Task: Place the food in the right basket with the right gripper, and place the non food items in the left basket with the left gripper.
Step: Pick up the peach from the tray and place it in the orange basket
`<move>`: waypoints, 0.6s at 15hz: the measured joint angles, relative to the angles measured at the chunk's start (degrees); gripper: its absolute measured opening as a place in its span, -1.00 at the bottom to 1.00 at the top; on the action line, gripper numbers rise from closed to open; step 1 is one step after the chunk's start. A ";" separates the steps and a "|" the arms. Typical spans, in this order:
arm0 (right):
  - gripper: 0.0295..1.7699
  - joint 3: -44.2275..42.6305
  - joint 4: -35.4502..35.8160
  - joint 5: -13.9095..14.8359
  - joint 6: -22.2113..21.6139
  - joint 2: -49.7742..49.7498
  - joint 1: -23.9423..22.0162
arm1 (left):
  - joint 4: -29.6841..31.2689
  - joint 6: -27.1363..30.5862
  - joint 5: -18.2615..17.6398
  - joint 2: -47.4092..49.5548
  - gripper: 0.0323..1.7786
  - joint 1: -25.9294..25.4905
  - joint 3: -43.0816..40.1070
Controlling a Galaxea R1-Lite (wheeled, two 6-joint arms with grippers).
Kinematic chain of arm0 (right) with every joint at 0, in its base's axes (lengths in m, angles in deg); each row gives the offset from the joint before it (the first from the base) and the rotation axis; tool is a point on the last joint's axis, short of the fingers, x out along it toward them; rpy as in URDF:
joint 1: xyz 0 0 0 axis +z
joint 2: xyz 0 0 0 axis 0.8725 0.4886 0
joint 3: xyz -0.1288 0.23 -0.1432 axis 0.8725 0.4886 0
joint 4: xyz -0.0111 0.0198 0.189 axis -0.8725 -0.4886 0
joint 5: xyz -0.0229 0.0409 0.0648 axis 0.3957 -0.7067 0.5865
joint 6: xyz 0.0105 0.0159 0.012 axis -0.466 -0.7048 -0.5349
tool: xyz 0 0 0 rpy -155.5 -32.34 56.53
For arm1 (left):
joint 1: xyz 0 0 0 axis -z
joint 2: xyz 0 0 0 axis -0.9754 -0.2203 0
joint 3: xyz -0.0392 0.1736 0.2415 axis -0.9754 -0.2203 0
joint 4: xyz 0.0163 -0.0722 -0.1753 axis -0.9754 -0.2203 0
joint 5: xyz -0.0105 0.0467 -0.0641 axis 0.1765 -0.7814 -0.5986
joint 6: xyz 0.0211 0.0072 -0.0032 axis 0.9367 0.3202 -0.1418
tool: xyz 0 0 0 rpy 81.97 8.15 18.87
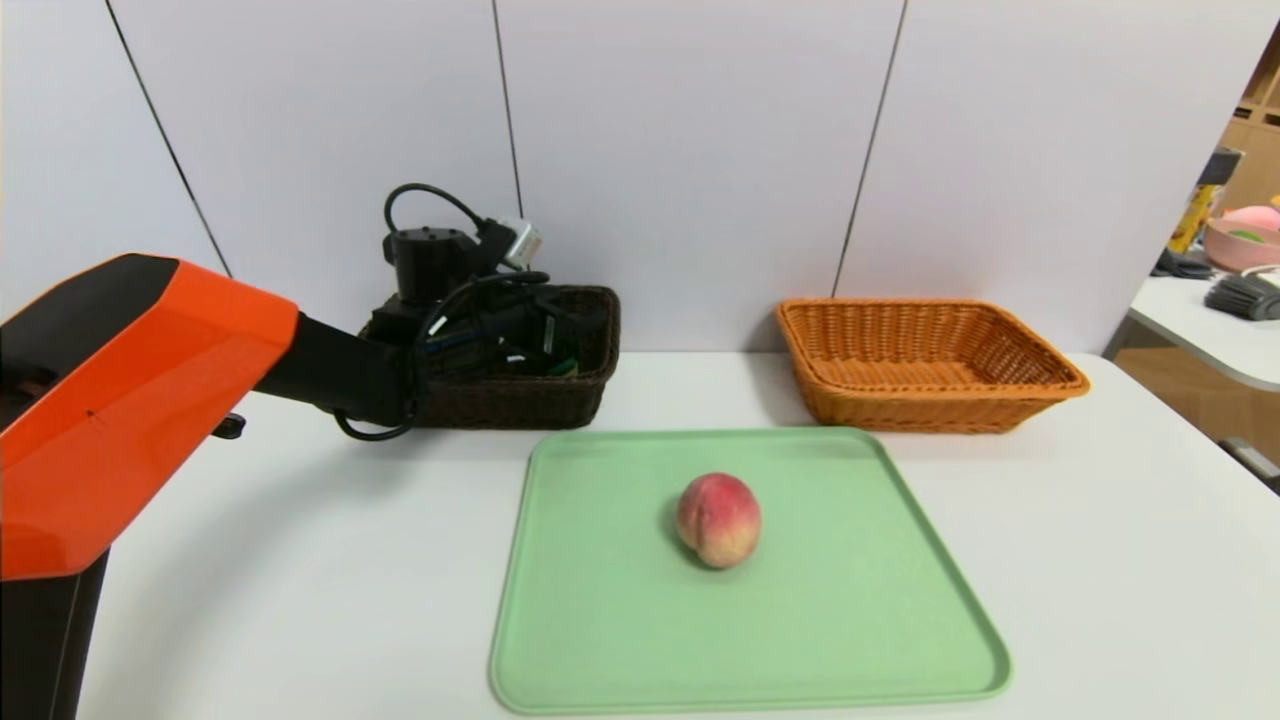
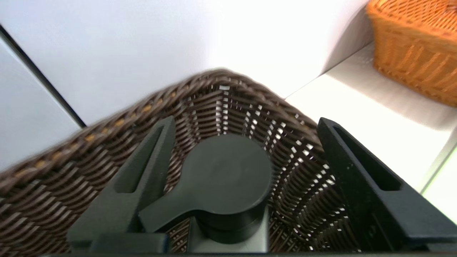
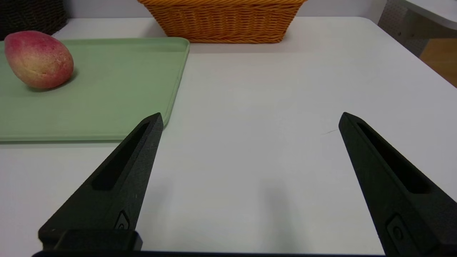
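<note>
Head view: left tool (image 1: 545,335) reaches into the dark brown basket (image 1: 520,400), its jaws spread apart around the black pump bottle (image 2: 225,178), one finger touching it. Peach (image 1: 719,519) sits on the green tray (image 1: 850,640); right tool (image 3: 250,121) wide open, empty.

A lab-like test room: bare white table (image 1: 300,600) against plain partition panels (image 1: 700,150), cluttered side desk (image 1: 1200,330) beyond.
</note>
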 joint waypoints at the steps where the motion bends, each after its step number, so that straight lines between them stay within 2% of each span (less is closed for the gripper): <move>1: 0.92 0.00 0.00 0.00 0.02 0.00 0.00 | -0.11 0.00 0.07 1.02 0.66 0.00 -0.61; 9: 0.92 0.00 0.00 0.00 0.05 0.00 -0.02 | -1.71 0.06 0.11 14.31 0.82 -1.29 -13.48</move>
